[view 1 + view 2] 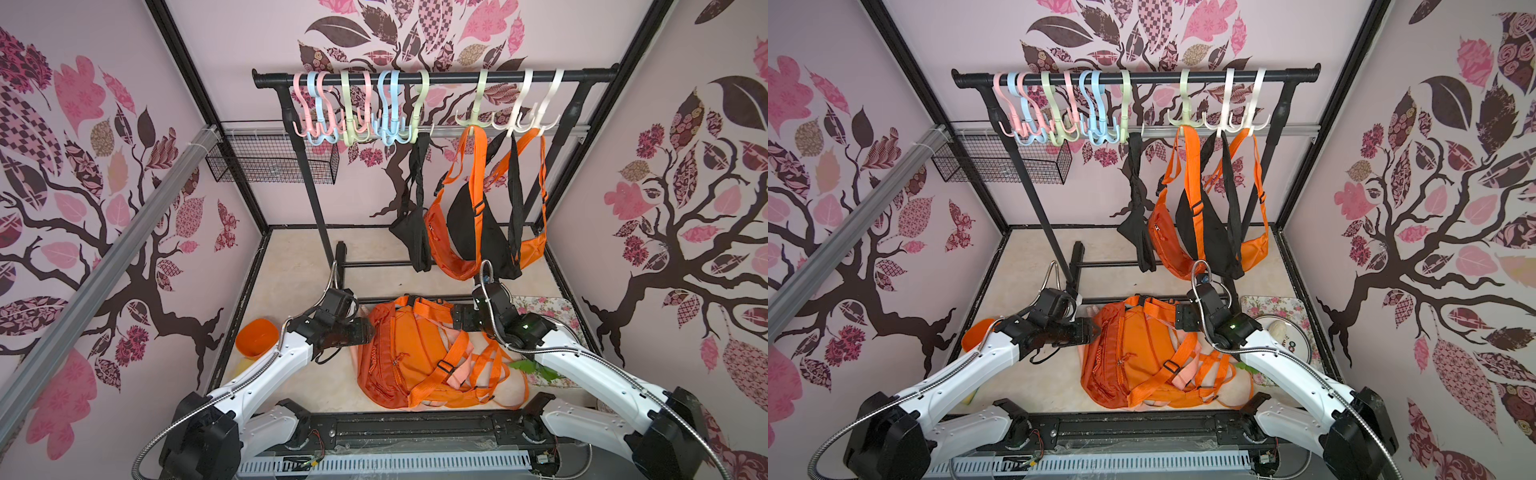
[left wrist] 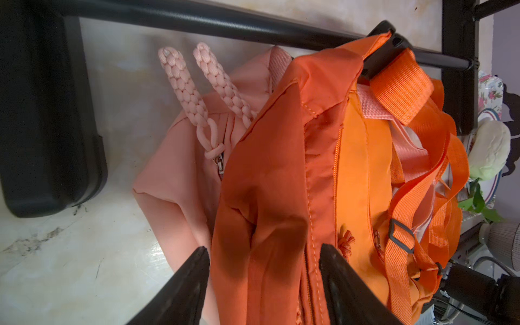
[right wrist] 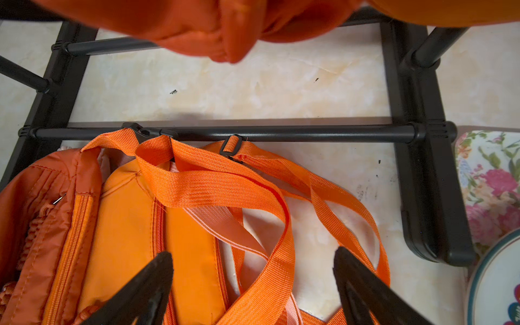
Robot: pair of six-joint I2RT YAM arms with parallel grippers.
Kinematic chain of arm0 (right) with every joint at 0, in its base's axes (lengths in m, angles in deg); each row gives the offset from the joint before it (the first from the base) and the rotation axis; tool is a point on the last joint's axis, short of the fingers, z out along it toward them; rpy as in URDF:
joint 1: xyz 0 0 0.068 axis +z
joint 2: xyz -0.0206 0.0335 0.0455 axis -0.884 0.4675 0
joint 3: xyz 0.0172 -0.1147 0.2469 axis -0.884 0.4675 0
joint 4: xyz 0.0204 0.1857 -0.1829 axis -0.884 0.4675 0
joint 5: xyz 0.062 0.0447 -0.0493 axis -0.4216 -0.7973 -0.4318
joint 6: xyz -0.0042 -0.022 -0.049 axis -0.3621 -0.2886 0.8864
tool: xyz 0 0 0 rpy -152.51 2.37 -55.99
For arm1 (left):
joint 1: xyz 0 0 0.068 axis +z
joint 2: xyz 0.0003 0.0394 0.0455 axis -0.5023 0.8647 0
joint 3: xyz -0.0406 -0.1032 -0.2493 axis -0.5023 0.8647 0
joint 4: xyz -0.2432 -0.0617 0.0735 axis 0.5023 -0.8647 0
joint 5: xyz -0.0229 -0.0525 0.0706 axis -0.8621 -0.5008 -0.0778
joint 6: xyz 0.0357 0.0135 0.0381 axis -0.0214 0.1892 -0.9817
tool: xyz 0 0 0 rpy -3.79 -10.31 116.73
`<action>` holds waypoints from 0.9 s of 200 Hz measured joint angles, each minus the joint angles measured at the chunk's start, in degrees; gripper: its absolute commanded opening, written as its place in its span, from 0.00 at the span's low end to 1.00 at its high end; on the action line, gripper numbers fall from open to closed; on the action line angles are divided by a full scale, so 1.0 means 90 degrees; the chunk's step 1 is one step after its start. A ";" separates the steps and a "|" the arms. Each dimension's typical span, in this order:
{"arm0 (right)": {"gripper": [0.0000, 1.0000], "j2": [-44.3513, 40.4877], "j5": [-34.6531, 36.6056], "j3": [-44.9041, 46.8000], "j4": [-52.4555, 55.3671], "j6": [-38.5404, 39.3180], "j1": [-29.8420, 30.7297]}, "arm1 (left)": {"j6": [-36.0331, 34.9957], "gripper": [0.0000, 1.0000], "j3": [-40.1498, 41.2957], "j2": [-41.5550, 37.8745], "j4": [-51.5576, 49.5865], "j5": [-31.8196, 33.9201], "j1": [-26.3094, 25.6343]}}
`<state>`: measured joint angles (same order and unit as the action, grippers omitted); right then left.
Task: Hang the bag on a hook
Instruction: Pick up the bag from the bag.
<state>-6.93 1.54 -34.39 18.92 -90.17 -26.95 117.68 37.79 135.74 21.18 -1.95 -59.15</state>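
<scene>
The left gripper [image 2: 263, 250] stands open astride a fold at the side of the orange bag [image 2: 281, 168], clamping nothing. The right gripper [image 3: 253, 253] gapes wide above the bag's loose strap [image 3: 213, 183], holding nothing. The bag lies on the table [image 1: 291, 270] atop a pink bag [image 2: 174, 180], just before the rack's base bar [image 3: 281, 133], with the hooks [image 1: 480, 91] overhead.

Left arm [image 1: 266, 365] reaches forward and low, left gripper [image 2: 264, 250] aimed toward the robot's right, jaws apart. Right arm [image 1: 582, 365] mirrors it, wrist bent, right gripper [image 3: 253, 253] aimed left and down, jaws spread wider. Neither is clamped.
</scene>
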 measured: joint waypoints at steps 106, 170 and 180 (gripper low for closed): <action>0.87 0.0034 0.0206 0.0012 0.0046 -0.0075 0.0000 | 0.0109 0.00 -0.0206 -0.0767 -0.0053 -0.0177 -0.0017; 0.72 0.0328 0.0005 0.0287 0.0197 -0.0087 0.0000 | 0.0121 0.00 -0.0576 -0.1802 0.0136 -0.0539 -0.0017; 0.68 0.0386 -0.0049 0.0289 0.0228 -0.0078 0.0000 | 0.0114 0.00 -0.0614 -0.1897 0.0197 -0.0593 -0.0017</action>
<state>-3.45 1.10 -31.79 20.98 -90.87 -26.95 118.71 32.26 118.67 22.95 -7.28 -59.30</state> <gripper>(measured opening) 0.717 0.047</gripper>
